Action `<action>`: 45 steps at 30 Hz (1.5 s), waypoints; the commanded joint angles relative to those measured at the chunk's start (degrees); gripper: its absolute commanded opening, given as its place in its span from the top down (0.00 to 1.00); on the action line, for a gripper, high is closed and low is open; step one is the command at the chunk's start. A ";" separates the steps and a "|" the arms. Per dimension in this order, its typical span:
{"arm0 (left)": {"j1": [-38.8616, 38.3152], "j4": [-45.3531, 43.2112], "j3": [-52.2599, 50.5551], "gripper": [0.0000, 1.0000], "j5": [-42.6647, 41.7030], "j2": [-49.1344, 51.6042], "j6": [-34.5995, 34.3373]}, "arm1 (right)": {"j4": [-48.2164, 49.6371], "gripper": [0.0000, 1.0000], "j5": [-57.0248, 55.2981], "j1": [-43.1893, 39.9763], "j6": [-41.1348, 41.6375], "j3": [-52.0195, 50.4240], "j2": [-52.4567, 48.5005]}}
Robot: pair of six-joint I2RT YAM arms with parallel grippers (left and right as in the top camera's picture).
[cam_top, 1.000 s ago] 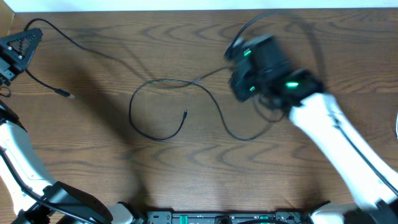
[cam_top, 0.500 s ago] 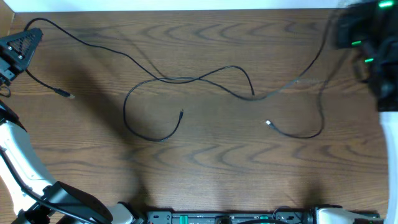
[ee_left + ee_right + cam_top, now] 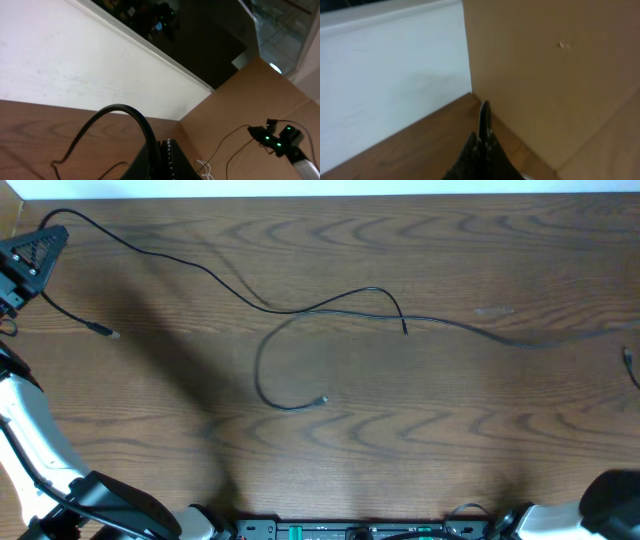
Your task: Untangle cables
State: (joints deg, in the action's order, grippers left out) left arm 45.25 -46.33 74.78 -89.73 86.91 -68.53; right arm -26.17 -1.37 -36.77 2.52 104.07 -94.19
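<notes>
Cables (image 3: 372, 290), thin and black, lie strung across the brown worktop (image 3: 450, 450). At the far left, the left pincer (image 3: 52, 237) is clamped on one of them. That cable bows out of its tip, and a short tail drops to a plug (image 3: 105, 332) nearby. Its wrist view shows the same cable arching up from the closed fingers (image 3: 167, 152). From there the cable runs right to mid-worktop, humps, and hooks down to a loose end (image 3: 405, 332). Under the hump a loop (image 3: 258, 370) curls down to a pale tip (image 3: 322, 400). Where these strands meet I cannot tell whether they cross or join. Another strand (image 3: 500, 338) goes on to the right edge. The right pincer (image 3: 482, 137) is pressed tight together beside a cardboard wall (image 3: 555, 75). I cannot tell whether it grips anything.
</notes>
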 commanded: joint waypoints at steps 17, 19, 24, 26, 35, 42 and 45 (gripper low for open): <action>-0.85 -0.20 1.20 0.93 -0.31 -0.09 0.76 | -8.07 0.99 28.68 -19.34 9.62 0.83 -28.06; -1.40 -0.20 1.20 0.93 -0.31 -0.09 0.81 | -10.51 0.99 27.96 -19.82 11.72 0.83 -30.82; -2.58 -0.20 1.20 0.92 -0.31 -0.09 0.83 | -15.15 0.01 25.03 -20.35 20.26 0.83 -34.69; -3.04 -0.20 1.20 0.93 -0.31 -0.09 0.83 | -17.16 0.01 23.17 -20.35 23.32 0.83 -34.71; -3.23 -0.20 1.20 0.93 -0.31 -0.09 0.85 | -41.97 0.01 -4.33 -20.20 51.32 0.85 -31.12; -3.23 -0.20 1.20 0.92 -0.31 -0.09 1.97 | -46.93 0.01 -9.01 -20.41 60.28 0.85 -23.39; -3.23 -0.20 1.20 0.92 -0.31 -0.09 1.97 | -46.82 0.01 -8.96 -20.57 61.77 0.85 -18.10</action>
State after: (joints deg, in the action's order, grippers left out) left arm 42.19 -46.33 74.78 -89.73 86.91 -67.59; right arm -72.86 -6.96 -56.95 58.57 104.47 -119.00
